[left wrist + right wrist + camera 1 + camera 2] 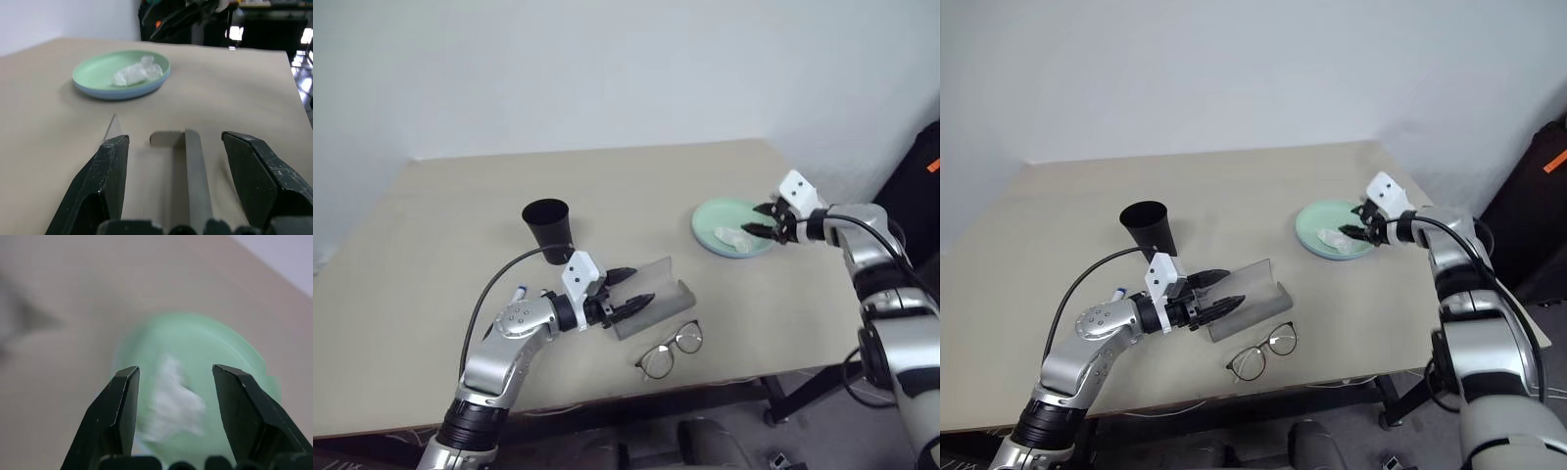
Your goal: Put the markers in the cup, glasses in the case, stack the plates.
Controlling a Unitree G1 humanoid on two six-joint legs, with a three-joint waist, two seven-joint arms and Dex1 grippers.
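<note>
Here, on the beige worktop (440, 225), the scene reads as follows:
Left gripper (634, 290): fingers spread apart and holding nothing, reaching low over the near end of the case; in the left wrist view the two black fingers (100, 188) stand on either side of the case's grey edge
Right gripper (765, 219): fingers parted and empty, poised over the right-hand rim of the plates, pointing toward the crumpled white paper; the right wrist view shows the paper between the two open fingers (116, 413), lower down and not touched
Plates (705, 220): the mint green one sits on top of the light blue one, whose edge shows beneath it in the left wrist view; the stack is toward the right side of the worktop, well apart from the case
Crumpled white paper (732, 238): lies inside the green plate, toward its near side
Case (661, 284): grey, lying open near the front middle of the worktop, between the cup and the glasses, its lid raised on the far side
Glasses (670, 351): thin dark wire frame with round lenses, resting on the worktop just in front of the case, outside it, close to the front edge
Cup (547, 227): black, upright, rim upward, behind the left arm and left of the case; whether anything is in it cannot be told
Marker (521, 292): a blue tip shows beside the left forearm, near the cup's base; the rest is hidden by the arm
</note>
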